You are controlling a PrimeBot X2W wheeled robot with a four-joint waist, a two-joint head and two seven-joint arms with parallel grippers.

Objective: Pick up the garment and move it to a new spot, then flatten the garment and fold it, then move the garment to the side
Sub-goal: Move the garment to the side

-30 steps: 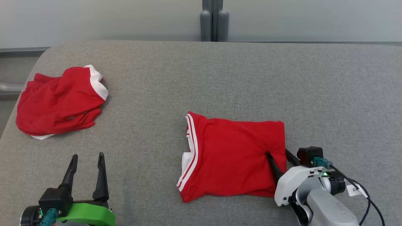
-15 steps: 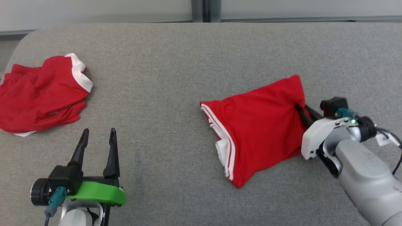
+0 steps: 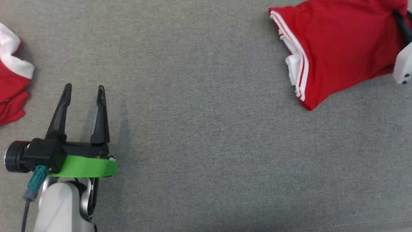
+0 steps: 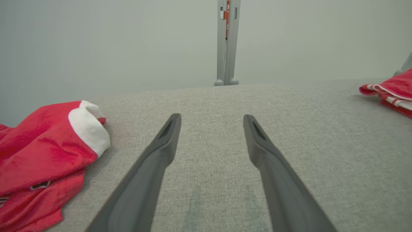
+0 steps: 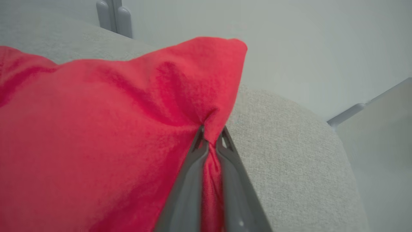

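Folded red garment on grey tabletop, well right of left claw. Garment's edge clamped tight in right claw. Left claw spread, empty. Cloth soft, light, limp; layers likely slip, so pinch all layers near edge.

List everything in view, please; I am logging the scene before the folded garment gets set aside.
folded garment: one, red with white stripes, upper right of the head view, lying on the surface
crumpled garment: one, red and white, at the surface's left side
surface: one, grey fabric, under both garments
post: one, grey, upright against the wall beyond the surface
wall: one, pale grey, behind the surface
left gripper: one, dark fingers, open over bare surface, holding nothing
right gripper: one, dark fingers, shut on the folded garment's edge
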